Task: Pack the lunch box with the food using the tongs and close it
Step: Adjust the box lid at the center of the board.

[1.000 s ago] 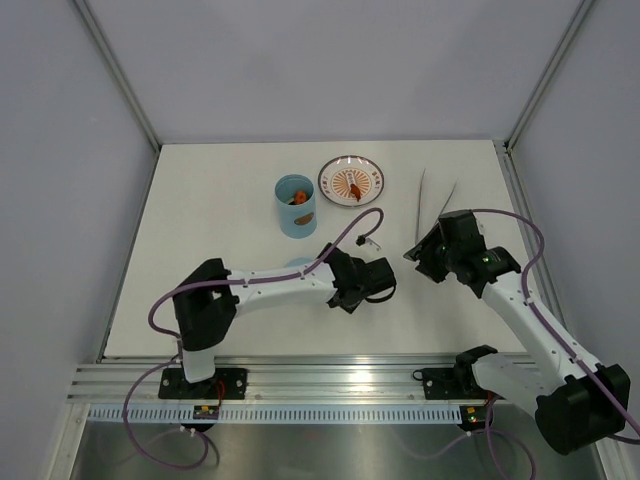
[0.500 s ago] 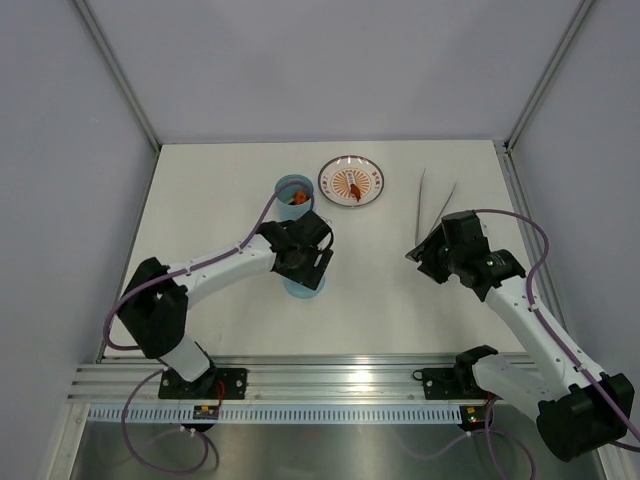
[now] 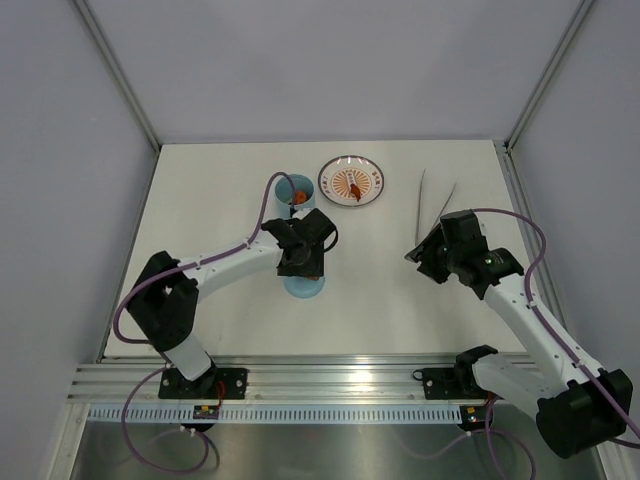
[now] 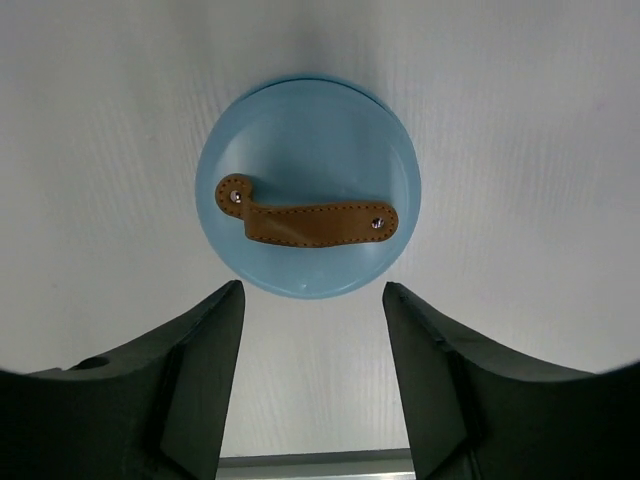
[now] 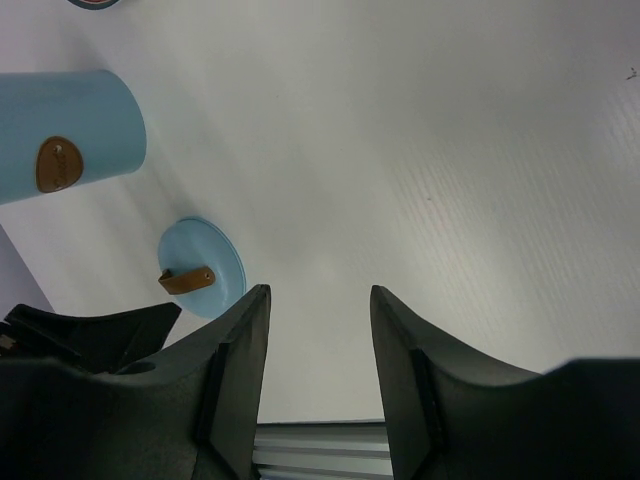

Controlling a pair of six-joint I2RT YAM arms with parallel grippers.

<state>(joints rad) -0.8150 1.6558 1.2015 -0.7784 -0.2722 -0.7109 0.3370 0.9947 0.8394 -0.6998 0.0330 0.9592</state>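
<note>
My left pincer (image 4: 312, 310) hangs over the lid (image 4: 308, 200) with its jaws apart and nothing between them. The lid lies flat on the desk (image 3: 220, 180), a little left of its middle, on the near side of the lunch box (image 3: 287, 188) and apart from it. The box stands upright and uncovered toward the far edge, just beside the plate (image 3: 351, 181), and I can make out something orange inside it. One red-orange piece of food (image 3: 355, 187) sits on the plate. The tongs (image 3: 435, 205) lie toward the far right corner. My right pincer (image 5: 318, 295) hovers near them, jaws apart, holding nothing.

I judge the lid to be light, stiff plastic with a smooth, rounded rim. A grip across that rim could slip, and the disc looks wide for my jaws. The brown strap (image 4: 308, 218) on top is the better hold. It looks soft and bendable, pinned by a rivet at each end, so its middle should lift a little off the lid. From my wrist it runs side to side, in line with my fingers (image 4: 205, 390). I would likely need to turn the wrist so the jaws close across its narrow width. The strap will flex, so the lid may tilt once raised. I would seat it level on the box's rim.
</note>
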